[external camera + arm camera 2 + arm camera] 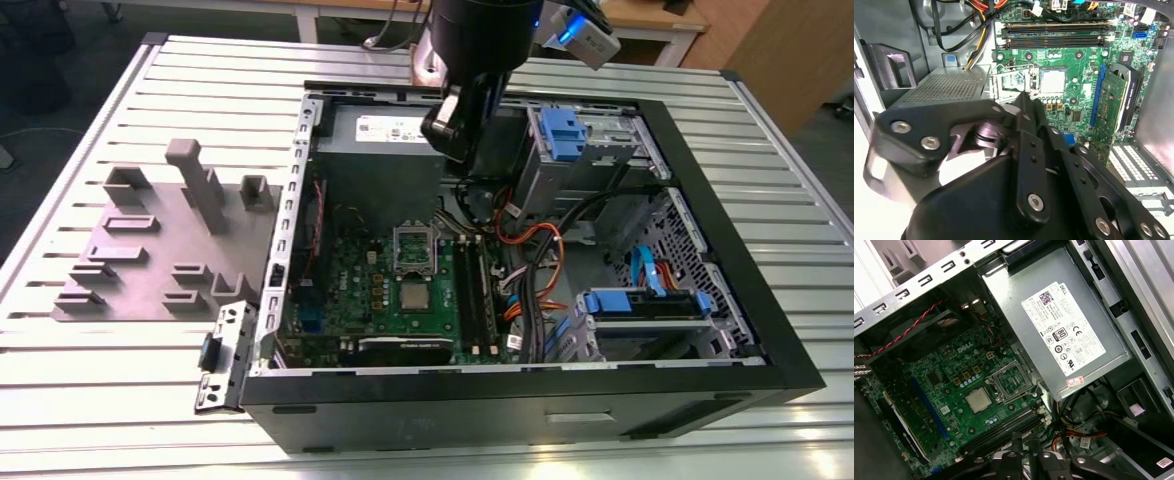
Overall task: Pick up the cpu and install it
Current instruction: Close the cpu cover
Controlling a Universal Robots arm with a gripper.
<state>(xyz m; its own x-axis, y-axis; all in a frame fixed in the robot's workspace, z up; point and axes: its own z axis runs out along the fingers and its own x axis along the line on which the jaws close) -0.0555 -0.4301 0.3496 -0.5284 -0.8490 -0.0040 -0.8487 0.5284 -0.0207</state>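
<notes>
The hand [458, 158] hangs high over the open computer case [534, 392], above the grey power supply [380, 130] rather than over the board. In the first wrist view its two tips stand close together with a slim gap between them, and nothing is in that gap, so the hand is narrow and empty.

The cpu [978, 400] lies well below the hand and out ahead of its tips, flat on the green motherboard [939, 390], pale metal top upward. It is just beside the socket [1009, 381], not in it. The socket's frame looks open and its middle unfilled, probably so that a chip can go straight down into it. None of the install appears done.

The case lies on its side on the slatted surface [107, 400] with its panel off, so the board faces up toward the hand. That suits a reach from above. The memory slots [999, 432] and the bundled cables [527, 250] are nearer to the hand than the cpu is. The grey plastic blocks [160, 240] stand outside the case, well apart from the hand.
</notes>
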